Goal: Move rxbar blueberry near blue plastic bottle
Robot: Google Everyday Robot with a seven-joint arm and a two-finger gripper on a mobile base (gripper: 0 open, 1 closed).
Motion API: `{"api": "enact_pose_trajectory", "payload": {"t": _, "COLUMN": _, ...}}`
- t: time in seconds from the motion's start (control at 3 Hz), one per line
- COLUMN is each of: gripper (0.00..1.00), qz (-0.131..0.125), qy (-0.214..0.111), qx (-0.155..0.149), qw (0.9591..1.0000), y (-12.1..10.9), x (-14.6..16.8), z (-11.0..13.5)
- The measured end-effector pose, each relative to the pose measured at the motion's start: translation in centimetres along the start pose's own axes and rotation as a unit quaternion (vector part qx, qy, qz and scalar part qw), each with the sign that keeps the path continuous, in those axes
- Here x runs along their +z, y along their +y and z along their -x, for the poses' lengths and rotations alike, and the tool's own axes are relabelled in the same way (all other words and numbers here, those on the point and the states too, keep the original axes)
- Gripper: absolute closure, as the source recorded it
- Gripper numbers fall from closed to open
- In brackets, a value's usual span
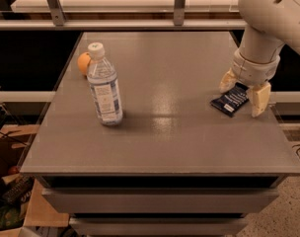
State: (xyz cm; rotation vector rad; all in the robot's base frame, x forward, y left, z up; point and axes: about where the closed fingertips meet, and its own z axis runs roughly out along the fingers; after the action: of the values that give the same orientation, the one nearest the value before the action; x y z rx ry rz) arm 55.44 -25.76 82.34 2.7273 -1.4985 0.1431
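Observation:
The rxbar blueberry [230,100], a flat dark navy bar with white text, lies on the grey table [174,127] near its right edge. My gripper [243,96] hangs straight over it, closing, with one fingertip on each side of the bar and low to the tabletop. The blue plastic bottle [104,87], clear with a white cap and blue-and-white label, stands upright on the left part of the table, far from the bar.
A small orange fruit [84,63] sits just behind the bottle near the table's left edge. A metal rail [140,23] runs along the back. Boxes and clutter [12,181] lie on the floor at lower left.

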Motion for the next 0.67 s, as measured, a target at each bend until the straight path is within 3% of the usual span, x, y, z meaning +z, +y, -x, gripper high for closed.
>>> {"api": "enact_pose_trajectory", "payload": {"t": 0.33, "gripper": 1.00, "qz": 0.000, "qy": 0.000, "qx": 0.000, "qw": 1.0000, "y": -0.04, "x": -0.90, "z": -0.08}}
{"api": "enact_pose_trajectory", "payload": {"t": 0.67, "gripper": 1.00, "qz": 0.000, "qy": 0.000, "qx": 0.000, "qw": 1.0000, "y": -0.06, "x": -1.22, "z": -0.10}}
